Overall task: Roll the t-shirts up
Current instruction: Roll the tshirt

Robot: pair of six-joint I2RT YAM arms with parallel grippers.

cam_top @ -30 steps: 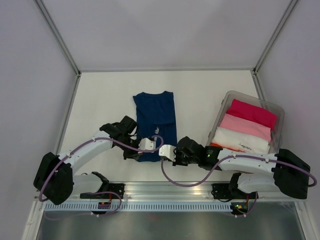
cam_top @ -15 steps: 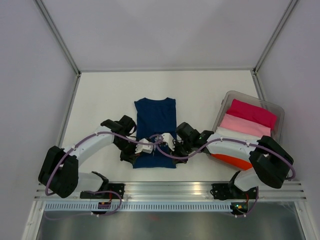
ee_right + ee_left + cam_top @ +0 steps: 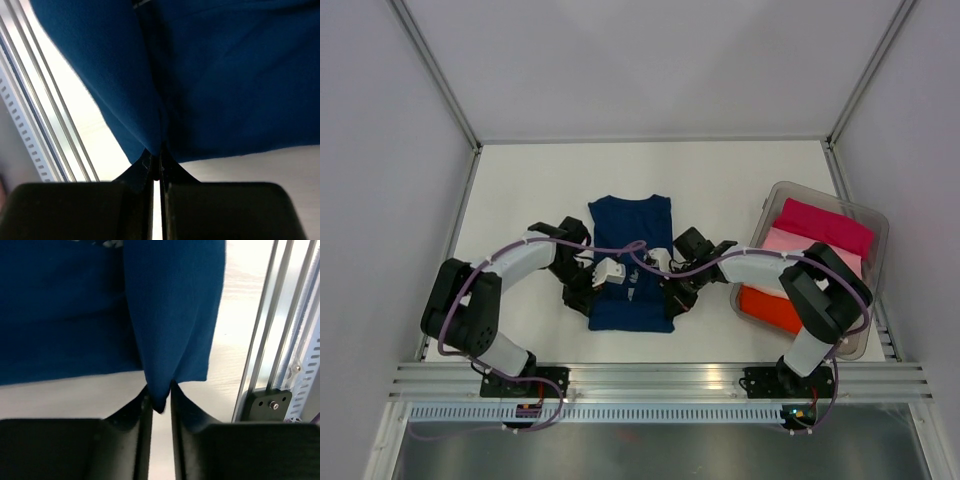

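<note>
a: where did we find the navy tee [image 3: 630, 225]?
b: spread on the bench [image 3: 720, 180] between our two arms, well apart from the bin [image 3: 876, 228] on our right.
a: and the left pincer [image 3: 158, 401]?
b: clenched on a pulled-up fold of the navy tee, its tip nipped between the jaws.
a: the right pincer [image 3: 156, 165]?
b: the same, jaws almost touching on a fold at the other side.
a: the bin?
b: it held a magenta tee [image 3: 825, 225], a pale pink tee [image 3: 780, 240] and an orange-red tee [image 3: 770, 308].
</note>
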